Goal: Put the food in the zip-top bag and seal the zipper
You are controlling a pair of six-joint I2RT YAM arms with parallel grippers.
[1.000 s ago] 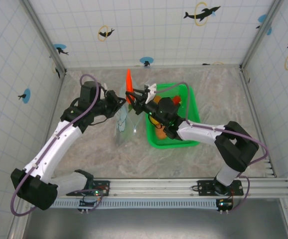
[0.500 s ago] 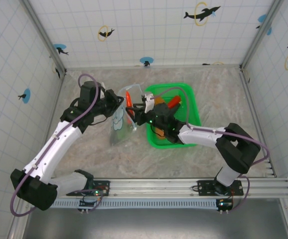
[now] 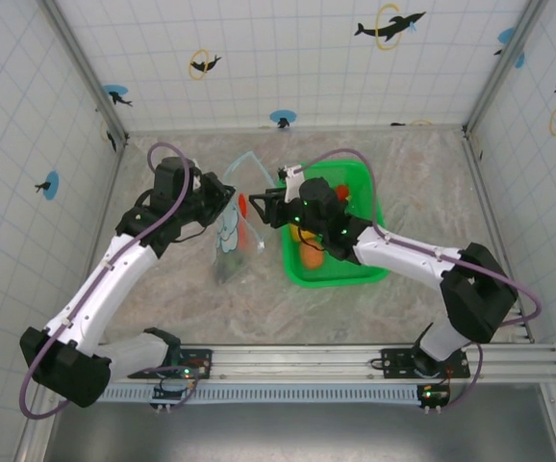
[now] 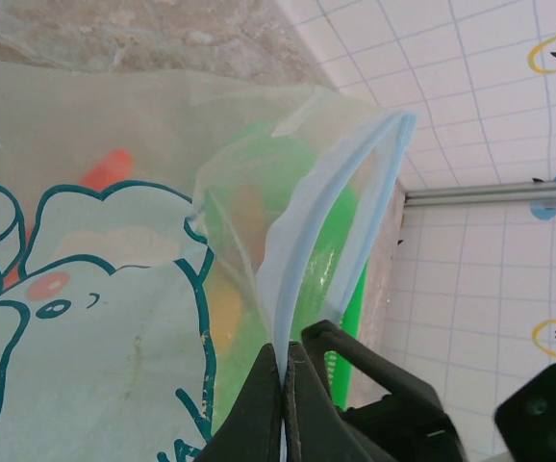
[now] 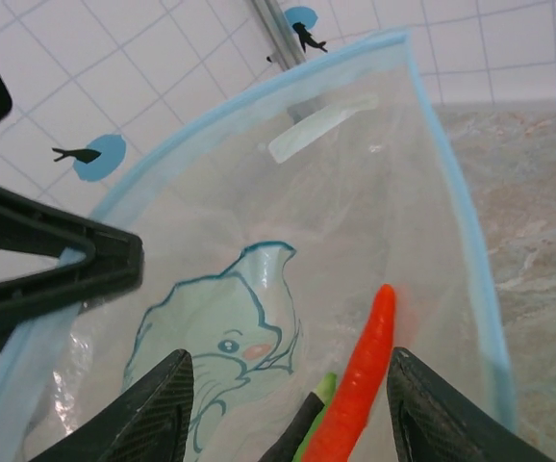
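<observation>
One red piece (image 5: 366, 371) lies inside the zip-top bag (image 3: 228, 234), left of the basket (image 3: 355, 168). Left gripper (image 4: 283, 385) pinches the zipper (image 4: 307, 250); right gripper (image 5: 288, 356) spread. Risk: pinch slips, mouth collapses.

On my left wrist cam, the left gripper (image 4: 283, 385) has its black jaws pinched together on the thin light blue zipper strip (image 4: 331, 221) of the clear plastic bag with the cartoon elephant (image 4: 114, 318). The strip arches up and right, mouth gaping. Through the plastic I make out an orange-red elongated toy piece (image 4: 105, 170) (pretty blurry) and the green plastic basket (image 4: 348, 318).
</observation>
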